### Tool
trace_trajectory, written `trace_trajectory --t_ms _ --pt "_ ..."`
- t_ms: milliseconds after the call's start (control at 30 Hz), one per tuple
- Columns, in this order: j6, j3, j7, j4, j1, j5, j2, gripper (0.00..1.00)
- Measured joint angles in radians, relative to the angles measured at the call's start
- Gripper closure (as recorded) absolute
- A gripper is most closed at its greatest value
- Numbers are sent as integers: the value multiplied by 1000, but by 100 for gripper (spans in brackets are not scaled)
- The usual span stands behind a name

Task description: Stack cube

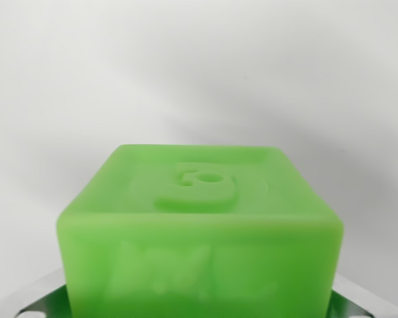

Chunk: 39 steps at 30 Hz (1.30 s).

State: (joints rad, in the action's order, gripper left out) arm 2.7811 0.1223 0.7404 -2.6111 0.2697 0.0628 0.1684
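Green cube (199, 228) fills lower centre of frame, very close to camera. Translucent, glossy plastic, edges rounded. Upper face carries raised curled emblem with small hole, set inside faint circular ring. Front face shows blurred embossed marks, unreadable. Metal parts of claw (199, 306) peek out at lower left and lower right corners, flanking cube; whether they touch it cannot be told. Upper half of frame plain white-grey background with soft shadows.

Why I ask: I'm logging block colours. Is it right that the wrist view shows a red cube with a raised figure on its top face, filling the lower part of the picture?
Not quite: the cube is green, not red, as the wrist view shows. The rest holds: a raised figure sits on its top face, and it fills the lower part of the picture.
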Motion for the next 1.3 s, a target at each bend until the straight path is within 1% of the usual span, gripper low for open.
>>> trace_trajectory --t_ms 33,200,300,367,433,633,1300 --pt "-4 0 -1 0 0 -2 -5 100" --pt "-50 4 -16 -4 0 -23 -55 100" --pt "-69 5 -22 -4 0 -29 -77 100" --pt "-74 4 -26 1 0 -30 -79 100" --pt "-77 2 -30 12 -2 -30 -68 100" --pt "-88 -5 -43 44 -12 -30 -43 100" --pt "-133 -26 -84 153 -31 -29 19 100"
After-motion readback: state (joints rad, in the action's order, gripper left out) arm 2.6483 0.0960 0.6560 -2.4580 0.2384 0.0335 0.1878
